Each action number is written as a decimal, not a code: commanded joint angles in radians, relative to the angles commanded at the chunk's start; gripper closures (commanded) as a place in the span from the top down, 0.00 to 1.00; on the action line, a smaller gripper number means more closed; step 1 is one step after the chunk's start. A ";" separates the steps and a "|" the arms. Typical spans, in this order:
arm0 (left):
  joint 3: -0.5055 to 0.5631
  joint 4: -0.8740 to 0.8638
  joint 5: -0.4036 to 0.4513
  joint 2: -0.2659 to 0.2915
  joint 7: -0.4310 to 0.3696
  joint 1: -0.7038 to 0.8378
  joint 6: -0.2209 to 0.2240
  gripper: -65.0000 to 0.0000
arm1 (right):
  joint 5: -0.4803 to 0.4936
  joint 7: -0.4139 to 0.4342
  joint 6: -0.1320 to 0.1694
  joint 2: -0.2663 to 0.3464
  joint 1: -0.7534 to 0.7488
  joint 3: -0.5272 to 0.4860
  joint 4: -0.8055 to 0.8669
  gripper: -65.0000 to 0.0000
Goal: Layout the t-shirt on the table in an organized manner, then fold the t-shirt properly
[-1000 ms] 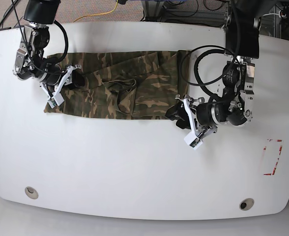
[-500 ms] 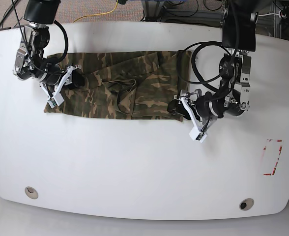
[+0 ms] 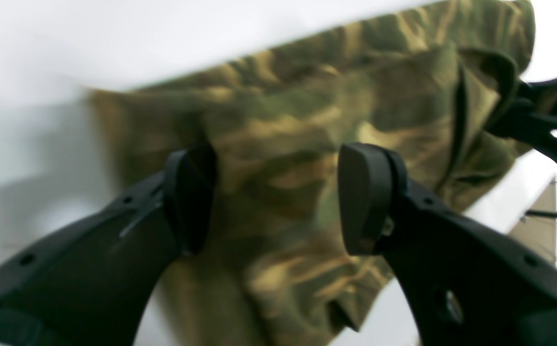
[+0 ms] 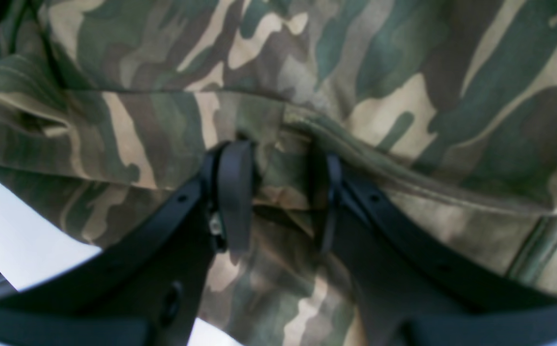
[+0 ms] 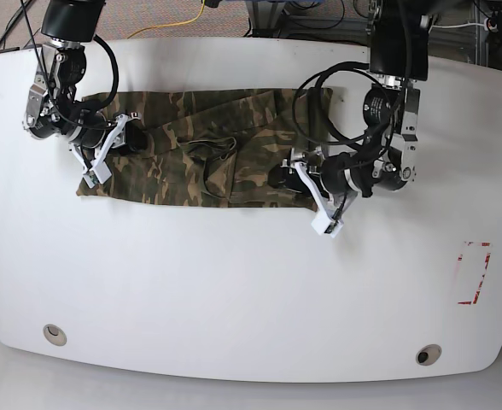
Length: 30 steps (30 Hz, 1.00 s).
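Keep the right end effector (image 4: 278, 197) pinching the t-shirt (image 5: 208, 158) at nine o'clock, then close your spread left end effector (image 3: 268, 197) on its three o'clock edge.

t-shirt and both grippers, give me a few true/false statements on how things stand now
1. The right gripper is shut on a fold of the t-shirt. True.
2. The left gripper is clamped shut on cloth. False: its jaws stand apart, with the shirt showing between them.
3. The t-shirt hangs off the table edge. False: it lies on the tabletop as a long band.
4. Red tape lies apart from the t-shirt. True.
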 joint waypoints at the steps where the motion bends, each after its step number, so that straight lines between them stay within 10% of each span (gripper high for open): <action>1: 0.000 0.000 0.000 0.002 0.000 0.005 0.000 0.58 | 0.000 0.000 0.000 0.000 0.000 0.000 0.000 0.29; 30: 0.123 0.008 -0.270 0.014 0.025 0.012 -0.002 0.58 | 0.000 0.000 0.000 0.000 -0.002 0.000 0.000 0.29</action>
